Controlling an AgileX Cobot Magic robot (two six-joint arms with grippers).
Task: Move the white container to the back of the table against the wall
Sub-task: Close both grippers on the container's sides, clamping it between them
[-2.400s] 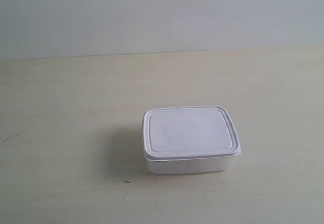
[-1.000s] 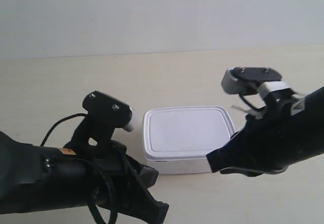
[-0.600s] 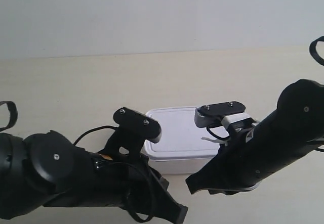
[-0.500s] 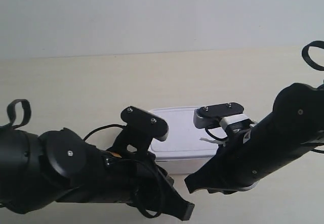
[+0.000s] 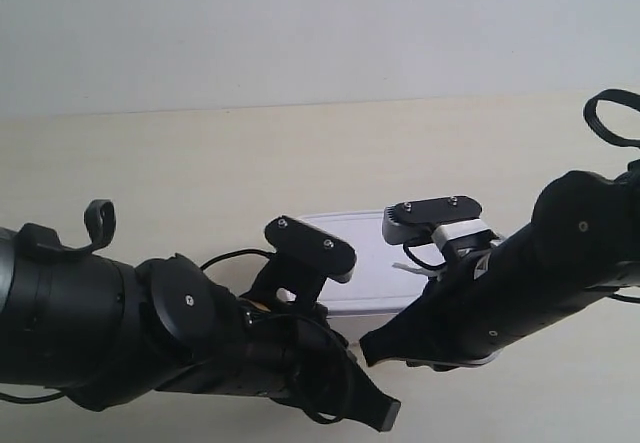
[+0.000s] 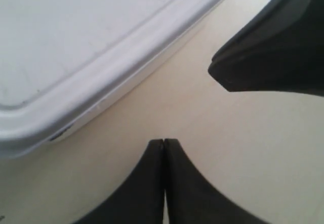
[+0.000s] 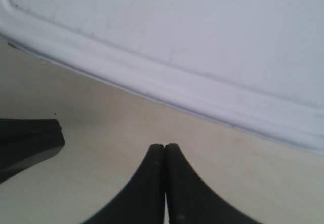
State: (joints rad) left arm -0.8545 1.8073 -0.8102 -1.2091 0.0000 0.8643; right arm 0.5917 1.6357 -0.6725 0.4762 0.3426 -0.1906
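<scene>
The white container (image 5: 372,255) sits on the beige table (image 5: 150,173), well short of the wall (image 5: 300,33), and two black arms cover most of it. The arm at the exterior view's left (image 5: 150,333) and the arm at the exterior view's right (image 5: 530,283) both reach in along its near side. My left gripper (image 6: 164,142) is shut and empty over bare table, a little off the container's rimmed lid (image 6: 76,47). My right gripper (image 7: 164,146) is shut too, just short of the lid's edge (image 7: 177,77).
In each wrist view the other gripper's dark tip shows close by: other gripper's tip (image 6: 268,47) and other gripper's tip (image 7: 25,143). A strip of bare tabletop (image 5: 330,153) lies between the container and the wall.
Both arms have come in from the sides to the container's near side. The arm at the exterior view's left has slid further right. The container has stayed in place.
</scene>
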